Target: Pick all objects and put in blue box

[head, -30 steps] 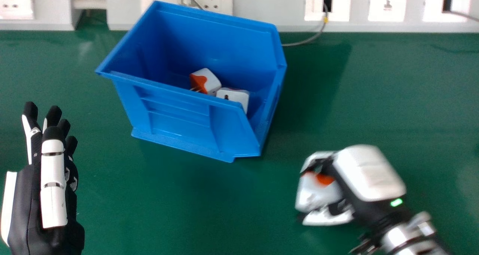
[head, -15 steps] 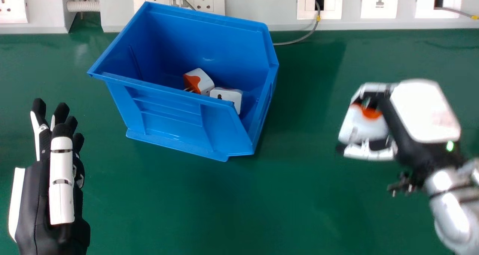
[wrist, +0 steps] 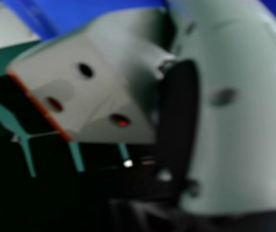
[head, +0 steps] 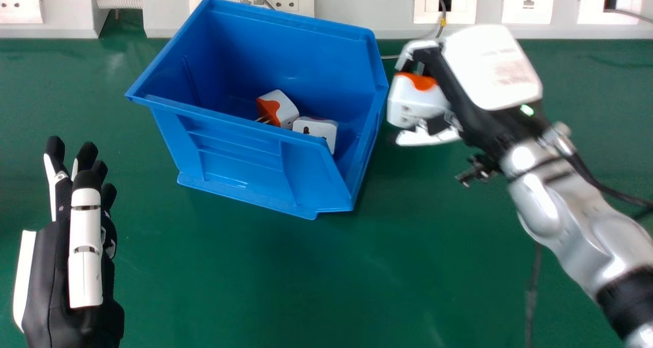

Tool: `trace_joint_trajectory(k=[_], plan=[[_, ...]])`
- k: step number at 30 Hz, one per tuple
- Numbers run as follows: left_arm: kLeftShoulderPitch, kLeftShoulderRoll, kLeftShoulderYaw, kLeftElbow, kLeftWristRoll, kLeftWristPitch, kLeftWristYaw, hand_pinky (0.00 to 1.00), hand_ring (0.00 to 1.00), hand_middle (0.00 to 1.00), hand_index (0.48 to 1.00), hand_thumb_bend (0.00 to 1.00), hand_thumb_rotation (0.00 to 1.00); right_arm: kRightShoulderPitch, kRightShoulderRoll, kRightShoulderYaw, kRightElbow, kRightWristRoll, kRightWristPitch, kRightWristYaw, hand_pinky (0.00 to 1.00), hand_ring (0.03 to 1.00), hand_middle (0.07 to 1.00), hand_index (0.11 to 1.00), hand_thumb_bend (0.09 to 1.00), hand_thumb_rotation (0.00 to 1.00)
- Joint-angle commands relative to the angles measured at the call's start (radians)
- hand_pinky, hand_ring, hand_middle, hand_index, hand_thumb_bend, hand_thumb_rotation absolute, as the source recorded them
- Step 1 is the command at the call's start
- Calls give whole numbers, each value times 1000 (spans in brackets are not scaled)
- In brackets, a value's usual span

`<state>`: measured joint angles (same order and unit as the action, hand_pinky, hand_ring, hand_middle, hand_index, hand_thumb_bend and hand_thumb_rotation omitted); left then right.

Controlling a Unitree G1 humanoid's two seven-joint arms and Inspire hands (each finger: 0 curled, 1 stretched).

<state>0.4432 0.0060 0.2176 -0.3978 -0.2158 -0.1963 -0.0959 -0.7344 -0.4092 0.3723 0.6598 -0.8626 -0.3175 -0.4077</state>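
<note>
In the head view my right hand is curled round a white and orange plug adapter, held just beside the right wall of the blue box. Inside that box lie an orange and white adapter and a white adapter, close together. The right hand view has the held adapter between the fingertips and thumb of my right hand, its socket holes showing. At the left of the head view my left hand stays over the table with straight fingers.
The green table stretches around the box. Behind it runs a white panel with several sockets. A grey cable hangs down near the right hand, and a dark cable trails by the right forearm.
My right hand, with the adapter, first swung away to the right, then came back left and farther up the view to the box's side. The left hand has barely shifted in view.
</note>
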Motion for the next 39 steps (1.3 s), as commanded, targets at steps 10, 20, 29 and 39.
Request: trace_joint_trajectory(k=[10, 20, 29, 39], plan=[[23, -2, -4, -32, 7, -12, 9, 1000, 1000, 995, 966, 245, 944, -236, 123, 64, 207, 8, -27, -30, 93, 137, 194, 470, 486, 153], [36, -5, -9, -43, 17, -4, 15, 1000, 1000, 996, 969, 248, 949, -359, 194, 137, 361, -11, -15, -16, 103, 156, 217, 470, 485, 153], [61, -21, -11, -58, 14, -8, 16, 1000, 1000, 996, 970, 234, 954, -382, 242, 158, 431, 1, 23, -50, 187, 274, 376, 481, 484, 149], [71, -38, -18, -49, 2, -16, 15, 1000, 1000, 997, 970, 220, 965, -374, 257, 156, 438, 24, 8, -45, 266, 345, 424, 481, 484, 157]])
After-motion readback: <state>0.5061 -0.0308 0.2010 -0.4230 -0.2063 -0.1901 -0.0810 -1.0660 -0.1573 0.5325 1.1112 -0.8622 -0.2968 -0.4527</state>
